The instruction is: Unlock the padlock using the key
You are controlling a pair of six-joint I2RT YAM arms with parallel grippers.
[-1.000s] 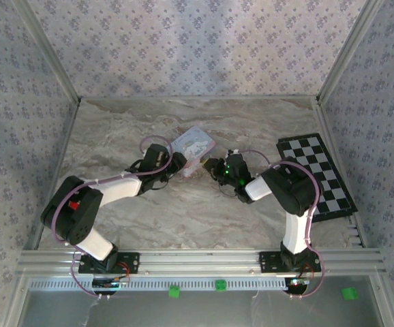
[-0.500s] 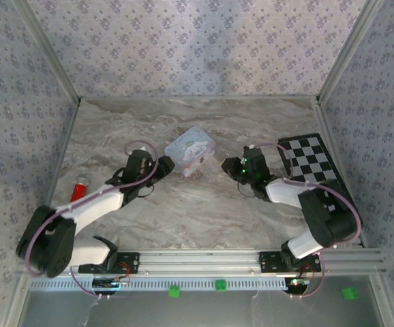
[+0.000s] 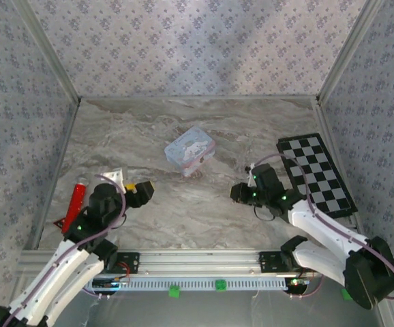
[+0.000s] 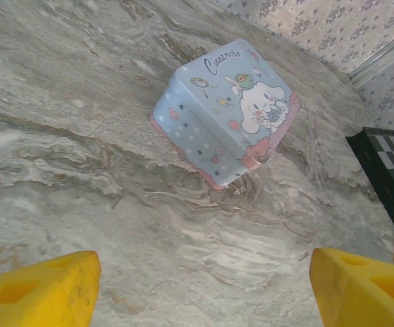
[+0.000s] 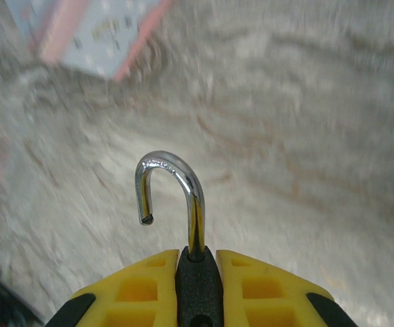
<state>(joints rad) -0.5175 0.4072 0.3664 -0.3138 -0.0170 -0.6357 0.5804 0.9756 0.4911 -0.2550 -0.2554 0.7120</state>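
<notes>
Right fingers [image 5: 135, 289] clench the padlock [image 5: 198, 289], shackle [image 5: 168, 163] sprung; left fingers [image 4: 37, 286] spread empty. A loosened pinch would drop it onto the counter [image 5: 306, 102].

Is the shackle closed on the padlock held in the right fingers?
No. The padlock clamped between the right fingers has its shackle open, one end hanging free.

Matt black padlock [image 5: 198, 289], glossy metal shackle [image 5: 194, 204]
</notes>
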